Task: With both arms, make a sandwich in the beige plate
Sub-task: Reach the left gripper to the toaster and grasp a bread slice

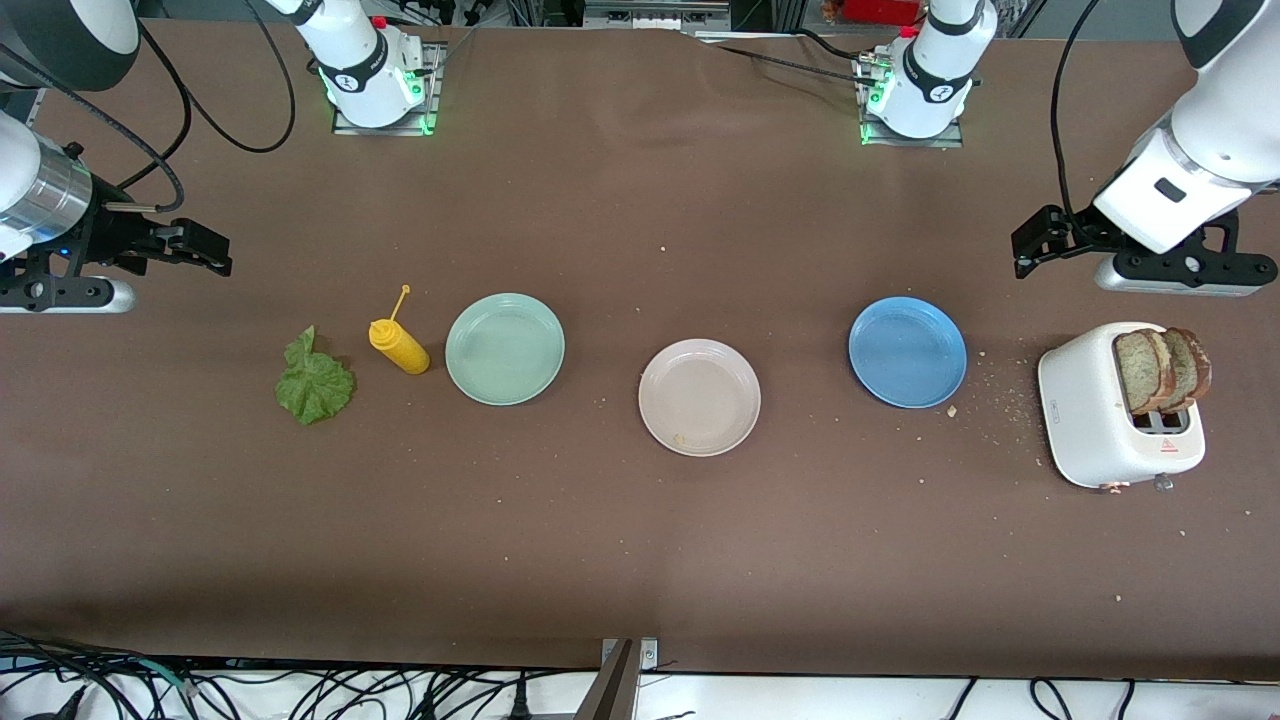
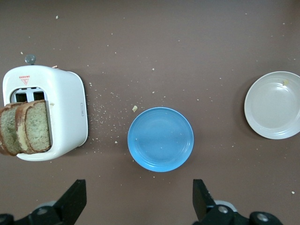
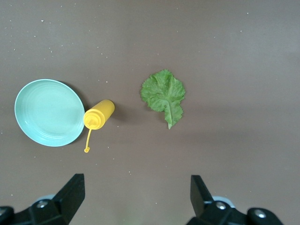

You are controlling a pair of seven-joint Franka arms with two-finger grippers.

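The beige plate (image 1: 699,397) (image 2: 273,105) sits mid-table, bare but for a crumb. No stacked sandwich shows; its parts lie apart. Brown bread slices (image 1: 1160,368) (image 2: 26,126) stand in a white toaster (image 1: 1095,425) (image 2: 63,108) at the left arm's end. A green lettuce leaf (image 1: 314,380) (image 3: 164,93) lies flat at the right arm's end. My left gripper (image 1: 1035,245) (image 2: 139,197) hangs open and empty over bare table by the toaster and the blue plate. My right gripper (image 1: 205,250) (image 3: 138,192) hangs open and empty over bare table near the lettuce.
A blue plate (image 1: 907,351) (image 2: 161,138) lies between the beige plate and the toaster. A mint-green plate (image 1: 505,349) (image 3: 48,112) and a yellow squeeze bottle (image 1: 400,347) (image 3: 99,114) on its side lie between the beige plate and the lettuce. Crumbs are scattered by the toaster.
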